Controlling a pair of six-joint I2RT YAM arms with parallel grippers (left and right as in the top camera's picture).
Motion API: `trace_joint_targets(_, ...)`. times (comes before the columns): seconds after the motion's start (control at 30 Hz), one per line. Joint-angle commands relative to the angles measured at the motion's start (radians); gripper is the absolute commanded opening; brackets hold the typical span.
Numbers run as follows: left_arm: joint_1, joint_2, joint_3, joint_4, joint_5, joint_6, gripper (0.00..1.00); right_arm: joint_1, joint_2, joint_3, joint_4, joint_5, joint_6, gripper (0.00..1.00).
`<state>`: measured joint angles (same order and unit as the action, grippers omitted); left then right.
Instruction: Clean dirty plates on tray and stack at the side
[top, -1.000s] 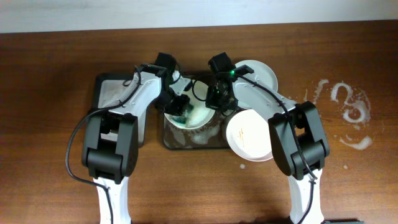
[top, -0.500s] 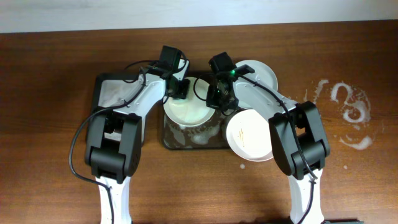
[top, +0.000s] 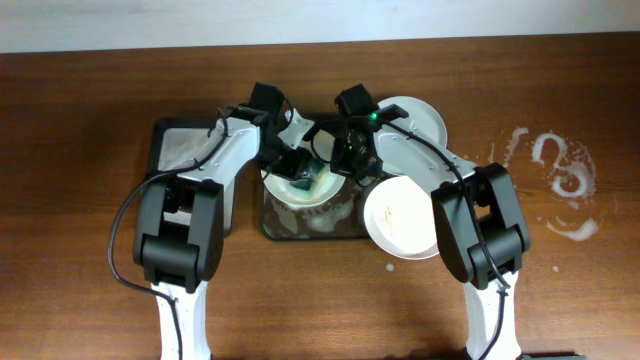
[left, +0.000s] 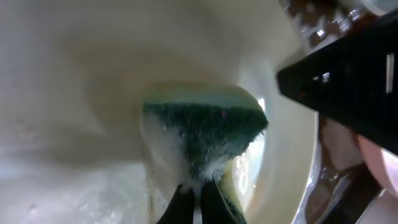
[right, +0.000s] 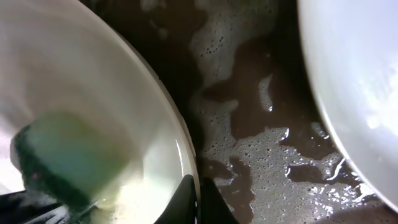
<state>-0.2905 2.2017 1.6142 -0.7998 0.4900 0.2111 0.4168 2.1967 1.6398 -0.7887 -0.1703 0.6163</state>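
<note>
Dark brown wooden table (top: 80, 250), with a pale strip of wall along the far edge. White suds (top: 562, 178) smeared on the wood at the far right, well apart from everything else.

Two trays. The larger dark tray (top: 285, 228) at the middle, its floor wet and patched with foam, seen close in the right wrist view. The smaller dark tray (top: 172, 148) just to its left, partly covered by the left arm.

Three white plates.
- First plate (top: 322, 188) on the far part of the larger tray, between the two arms.
- Second plate (top: 420, 118) on the table behind and to the right of that tray, partly hidden under the right arm.
- Third plate (top: 400, 222) on the table just beside the tray's right edge, with faint orange streaks on its face. Whether the second and third touch: cannot tell, the arm being in the way.

One green sponge (left: 205, 127), soapy, pressed against the inside of the first plate.

Left fingers (left: 196, 198) clenched on the sponge from below in the wrist view, foam around the tips.

Right fingers (right: 198, 198) pinched onto the rim of the first plate at its right side, one tip inside the rim and one outside, above the sudsy tray floor. Edge of another plate at the right of that same view; which of the two, cannot tell.
</note>
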Motion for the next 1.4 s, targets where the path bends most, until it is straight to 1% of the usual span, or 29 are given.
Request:
trace_joint_targets(0.0, -0.011, 0.027, -0.011, 0.068, 0.11, 0.007, 0.01, 0.002, 0.018, -0.002, -0.003, 0.013, -0.009, 0.04)
trace_joint_targets(0.1, -0.007, 0.027, -0.011, 0.119, 0.221, 0.006, 0.01, 0.002, 0.018, -0.002, -0.003, 0.013, -0.01, 0.04)
trace_joint_targets(0.13, -0.005, 0.027, -0.011, 0.146, 0.248, -0.02, 0.01, 0.002, 0.018, -0.002, -0.003, 0.013, -0.01, 0.04)
trace_joint_targets(0.2, -0.003, 0.027, -0.011, 0.203, 0.25, -0.108, 0.01, 0.002, 0.018, -0.002, -0.003, 0.014, -0.009, 0.04)
trace_joint_targets(0.23, -0.004, 0.028, -0.011, 0.219, 0.245, -0.113, 0.01, 0.002, 0.018, -0.002, -0.001, 0.013, -0.009, 0.04)
trace_joint_targets(0.3, -0.004, 0.032, -0.011, 0.225, 0.182, -0.132, 0.01, 0.002, 0.018, -0.002, -0.002, 0.013, -0.01, 0.04)
trace_joint_targets(0.33, -0.004, 0.038, -0.011, 0.227, 0.113, -0.173, 0.01, 0.002, 0.018, -0.002, -0.003, 0.013, -0.01, 0.04)
trace_joint_targets(0.37, -0.004, 0.055, -0.011, 0.232, -0.001, -0.238, 0.01, 0.002, 0.018, -0.002, -0.003, 0.013, -0.01, 0.04)
trace_joint_targets(0.4, -0.004, 0.069, -0.011, 0.232, -0.051, -0.265, 0.01, 0.002, 0.018, -0.002, -0.003, 0.013, -0.009, 0.04)
trace_joint_targets(0.5, 0.002, 0.093, -0.011, 0.227, -0.091, -0.312, 0.01, 0.002, 0.018, -0.002, -0.002, 0.013, -0.009, 0.04)
trace_joint_targets(0.53, 0.006, 0.093, -0.011, 0.218, -0.126, -0.335, 0.01, 0.002, 0.018, -0.002, -0.002, 0.013, -0.009, 0.04)
trace_joint_targets(0.9, 0.055, 0.093, -0.007, 0.039, -0.459, -0.335, 0.01, 0.001, 0.018, -0.002, 0.0, 0.013, -0.009, 0.04)
trace_joint_targets(1.0, 0.082, 0.092, 0.069, -0.061, -0.469, -0.352, 0.01, 0.001, 0.018, -0.002, 0.0, 0.013, -0.009, 0.04)
trace_joint_targets(1.03, 0.087, 0.092, 0.129, -0.117, -0.469, -0.369, 0.01, 0.001, 0.018, -0.002, 0.0, 0.013, -0.009, 0.04)
trace_joint_targets(1.13, 0.083, 0.092, 0.304, -0.242, -0.469, -0.368, 0.01, 0.001, 0.018, -0.002, 0.0, 0.01, -0.01, 0.04)
trace_joint_targets(1.23, 0.054, 0.092, 0.455, -0.366, -0.468, -0.368, 0.01, 0.001, 0.018, -0.002, 0.0, 0.009, -0.01, 0.04)
trace_joint_targets(1.3, 0.02, 0.092, 0.524, -0.42, -0.468, -0.367, 0.01, 0.001, 0.018, -0.002, 0.0, 0.01, -0.01, 0.04)
trace_joint_targets(1.37, -0.003, 0.092, 0.534, -0.429, -0.413, -0.333, 0.01, 0.001, 0.018, -0.002, 0.0, 0.01, -0.017, 0.04)
